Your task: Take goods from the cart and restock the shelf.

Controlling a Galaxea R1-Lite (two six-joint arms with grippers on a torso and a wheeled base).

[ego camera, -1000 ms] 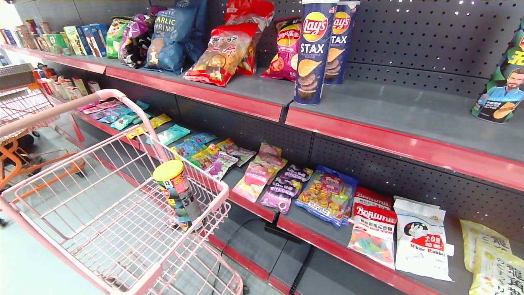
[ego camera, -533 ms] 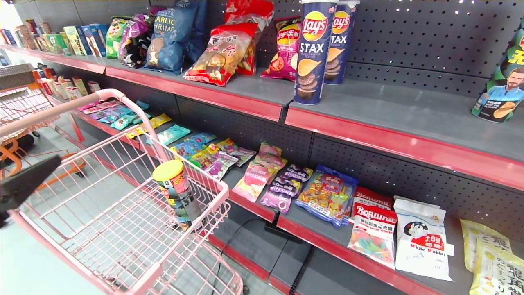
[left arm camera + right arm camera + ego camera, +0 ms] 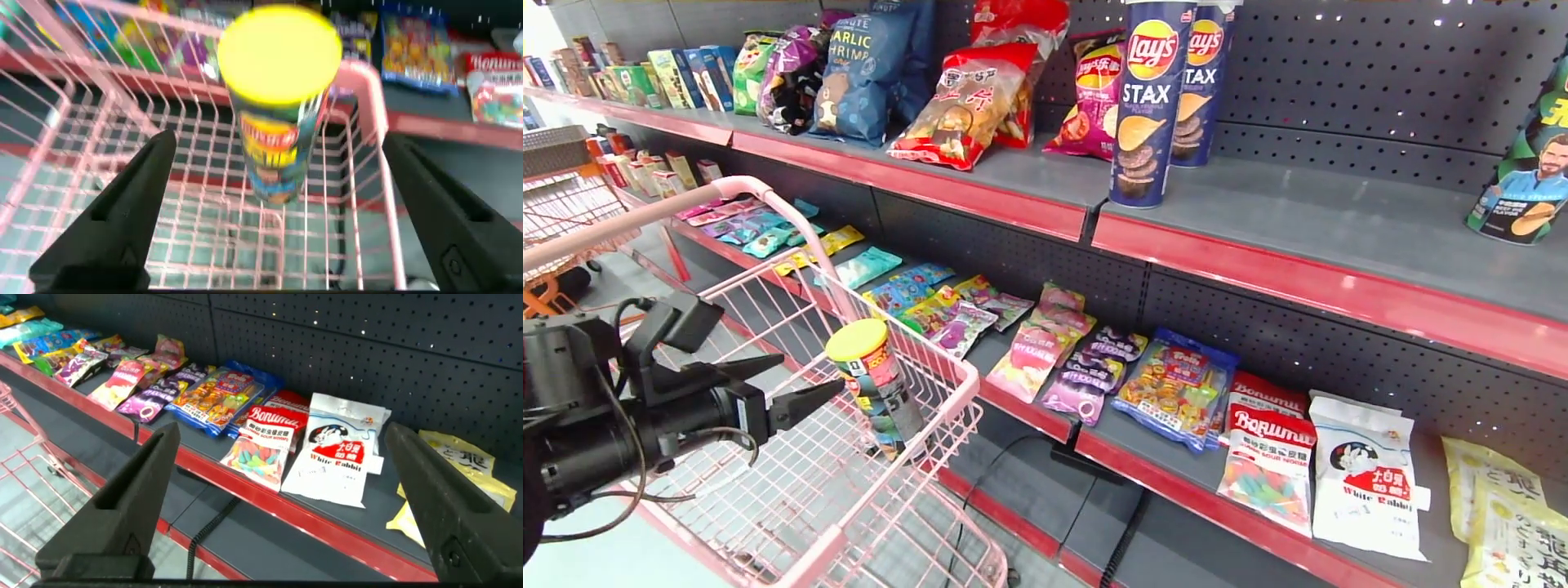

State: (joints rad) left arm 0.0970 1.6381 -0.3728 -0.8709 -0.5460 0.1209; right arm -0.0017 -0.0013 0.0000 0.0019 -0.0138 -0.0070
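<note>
Left gripper (image 3: 814, 371): fingers spread wide, over the cart basket, just short of the can, not touching.
Can (image 3: 876, 384): yellow-lidded, in the pink cart's (image 3: 645, 219) corner nearest the shelf.
Can axis: near vertical, lid up, tilted, seemingly leaning on the wires.
In the way: cart wall.
Right gripper (image 3: 282, 431): splayed, empty.
Lower shelf (image 3: 1025, 411): flat candy bags.
Upper shelf (image 3: 1339, 216): blue chip tubes (image 3: 1147, 106) upright, chip bags (image 3: 964, 106) beside.

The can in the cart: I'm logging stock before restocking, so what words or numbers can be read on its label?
Nothing can be quoted as it reads.
Label of the yellow-lidded can, left wrist view: print is there, but too blurred to read.
Same label, head view: too small to read.
Its lid: no text can be made out.
</note>
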